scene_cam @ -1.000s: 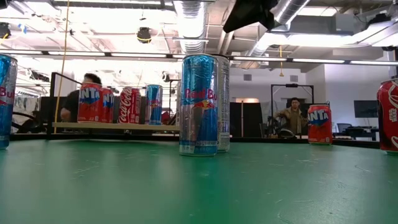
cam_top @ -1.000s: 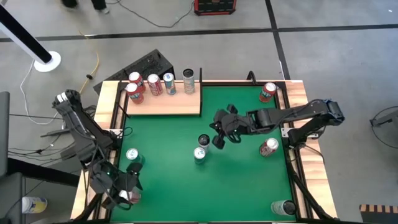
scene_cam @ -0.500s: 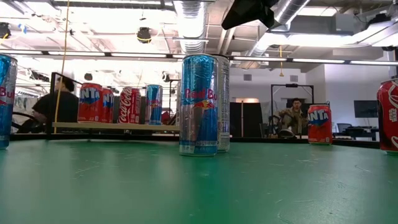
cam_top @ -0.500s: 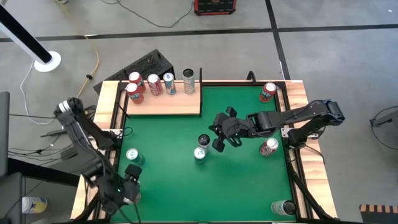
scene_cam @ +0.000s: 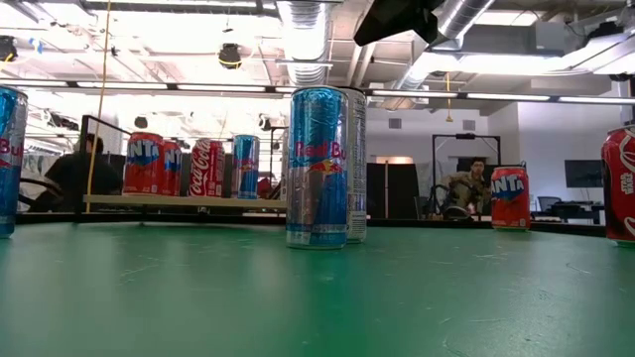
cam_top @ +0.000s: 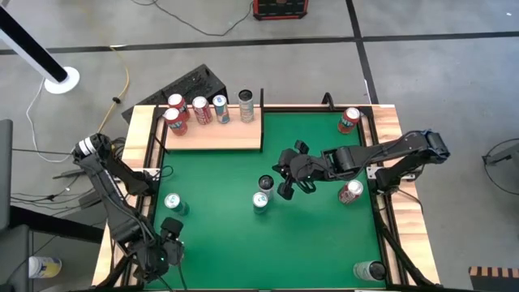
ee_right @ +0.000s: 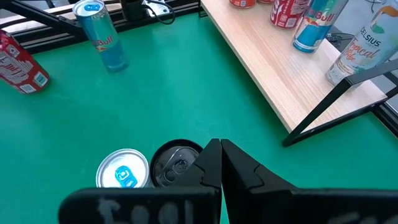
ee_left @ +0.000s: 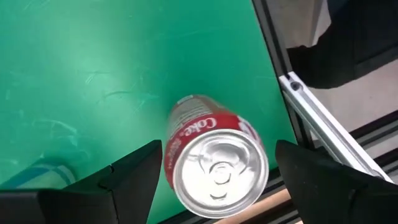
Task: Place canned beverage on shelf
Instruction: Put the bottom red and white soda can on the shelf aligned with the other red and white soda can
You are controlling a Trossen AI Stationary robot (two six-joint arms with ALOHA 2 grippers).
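A seated person (scene_cam: 474, 188) shows beyond the table.

Hidden and cut-off bits

Coke can (ee_left: 214, 165) under the left arm is invisible from overhead; blue can (scene_cam: 8, 159) and red can (scene_cam: 620, 183) are cropped at the frame edges, either side of the Red Bull can (scene_cam: 317, 167).

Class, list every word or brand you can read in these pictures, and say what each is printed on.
"Red Bull": blue can mid-table.
"Coca-Cola": red can on the shelf.
"Coke": red can between the left end effector's fingers.
"CELSIUS", partly cut off: pale can on the shelf.
"Fanta", partly hidden: red cans on the shelf and on the table.
Other labels: cut off or unreadable.
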